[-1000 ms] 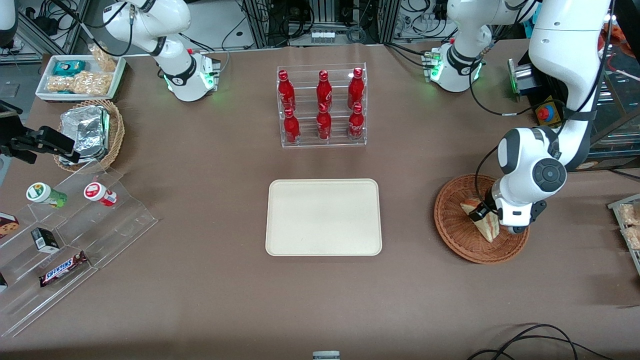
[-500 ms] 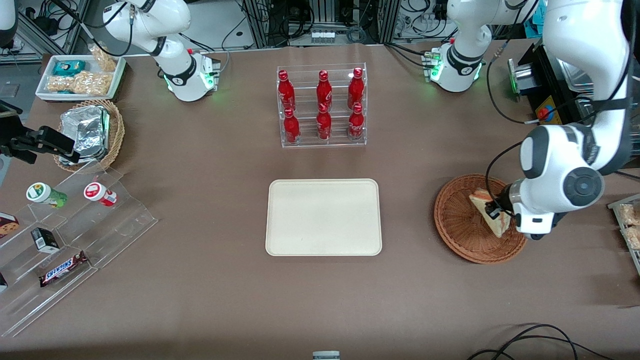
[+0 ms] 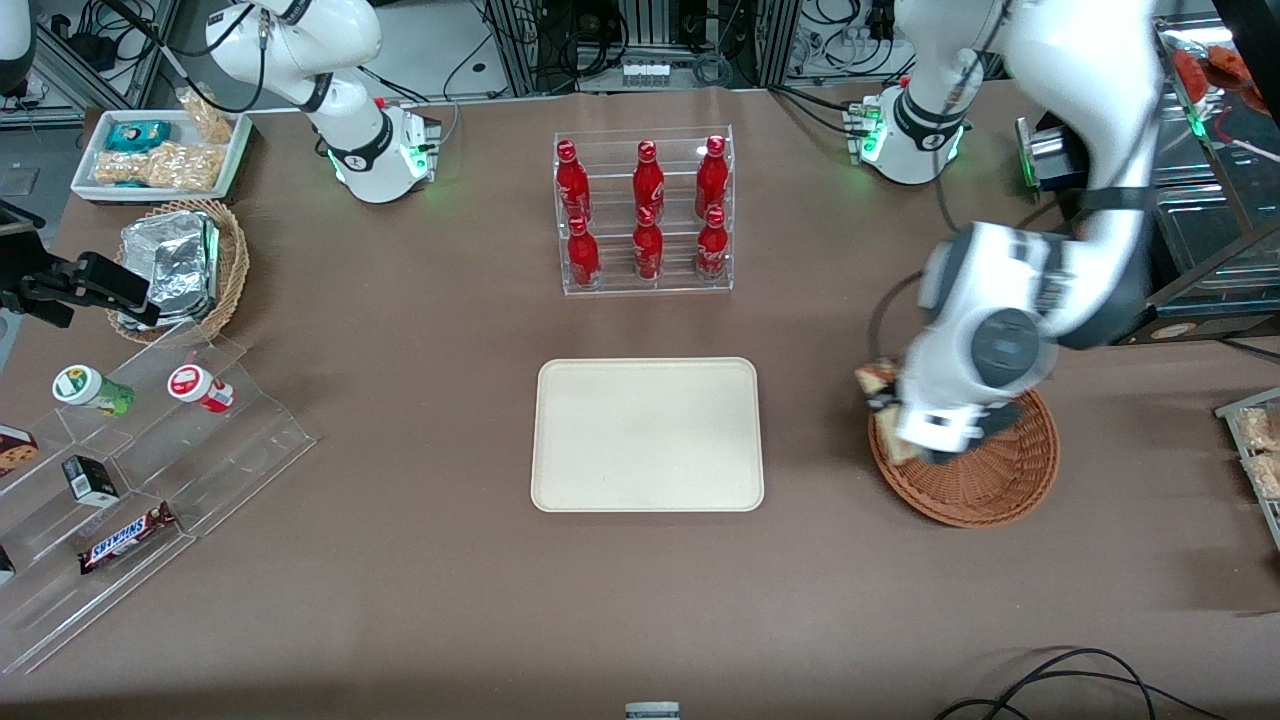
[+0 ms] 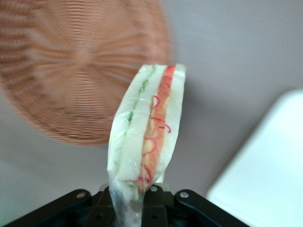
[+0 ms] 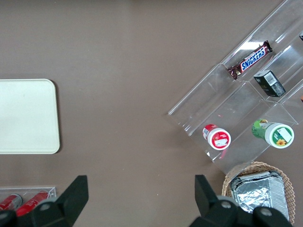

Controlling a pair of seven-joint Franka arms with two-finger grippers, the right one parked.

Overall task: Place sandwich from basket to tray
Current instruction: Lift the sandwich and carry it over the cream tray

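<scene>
My gripper is shut on the sandwich, a clear-wrapped wedge of pale bread with red-orange and green layers. It hangs in the air over the rim of the reddish-brown wicker basket, on the side nearest the cream tray. In the left wrist view the sandwich sticks out from the shut gripper, pinched at its narrow wrapped end. Below it show the basket and a corner of the tray. The basket holds nothing else that I can see.
A clear rack of red bottles stands farther from the camera than the tray. Toward the parked arm's end are an acrylic stepped stand with snacks, a tan basket of foil packs and a white snack tray.
The gripper has lifted the sandwich out of the basket's middle and swung it toward the tray, up to the basket's rim. The arm has turned with it.
</scene>
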